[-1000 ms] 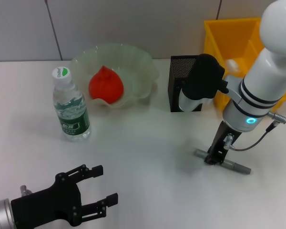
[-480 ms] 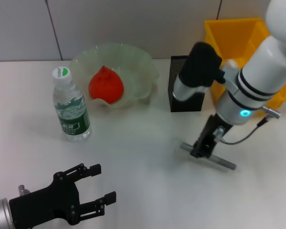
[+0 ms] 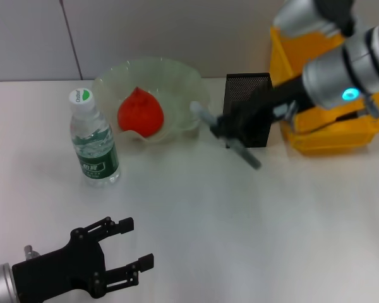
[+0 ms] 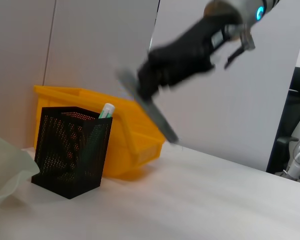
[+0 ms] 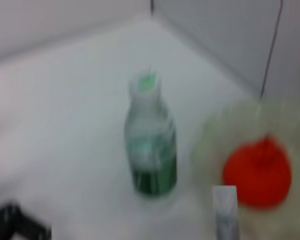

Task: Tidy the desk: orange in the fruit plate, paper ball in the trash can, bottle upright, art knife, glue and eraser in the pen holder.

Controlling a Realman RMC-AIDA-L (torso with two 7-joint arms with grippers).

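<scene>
My right gripper (image 3: 225,129) is shut on the grey art knife (image 3: 249,156) and holds it slanted in the air, just in front of the black mesh pen holder (image 3: 249,88) and beside the fruit plate (image 3: 183,79). The left wrist view shows the knife (image 4: 162,125) above the table, and a white-and-green stick (image 4: 106,110) that looks like the glue stands in the pen holder (image 4: 72,145). The orange (image 3: 139,113) lies in the plate. The bottle (image 3: 93,142) stands upright. My left gripper (image 3: 139,242) rests open at the near left. Paper ball and eraser are out of view.
The yellow trash can (image 3: 316,139) stands right of the pen holder, under my right forearm. The white table stretches between the bottle and the near edge. A grey wall runs behind the plate and the bin.
My right gripper has lifted the art knife off the table at the right and carried it up and left to the front of the pen holder. The left arm has not moved.
</scene>
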